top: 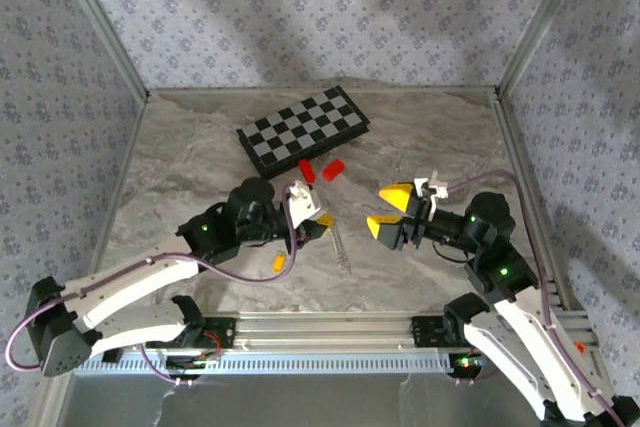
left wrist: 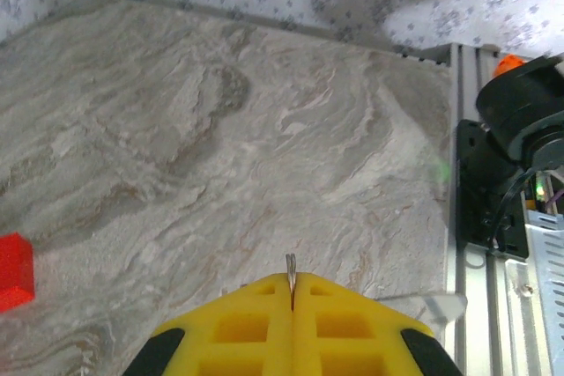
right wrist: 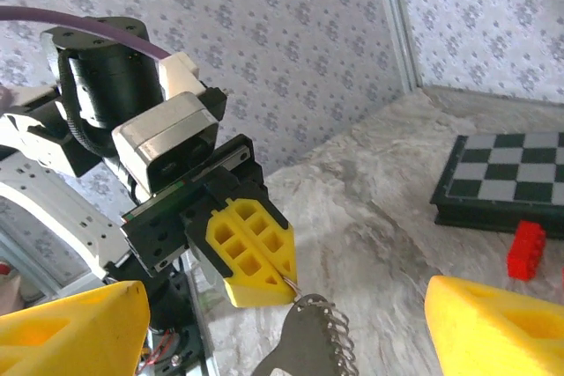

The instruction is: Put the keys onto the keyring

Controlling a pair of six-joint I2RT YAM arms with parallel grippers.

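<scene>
My left gripper (top: 322,225) hovers over mid-table, its yellow fingers (left wrist: 264,323) shut on the thin edge of the keyring (left wrist: 290,270). In the right wrist view, the keyring (right wrist: 310,345) hangs from that gripper's tip (right wrist: 286,275) as a grey flat loop with a beaded chain. From above, the chain (top: 342,247) trails down toward the table. A small yellow-orange key (top: 279,262) lies on the marble below the left arm. My right gripper (top: 385,209) faces the left one from the right, open, nothing between its fingers (right wrist: 75,332).
A folded chessboard (top: 305,129) lies at the back centre, with two red blocks (top: 307,169) (top: 333,168) in front of it. One red block (left wrist: 13,270) shows at the left wrist view's edge. Metal rails (top: 330,329) run along the near edge. Patterned walls enclose the table.
</scene>
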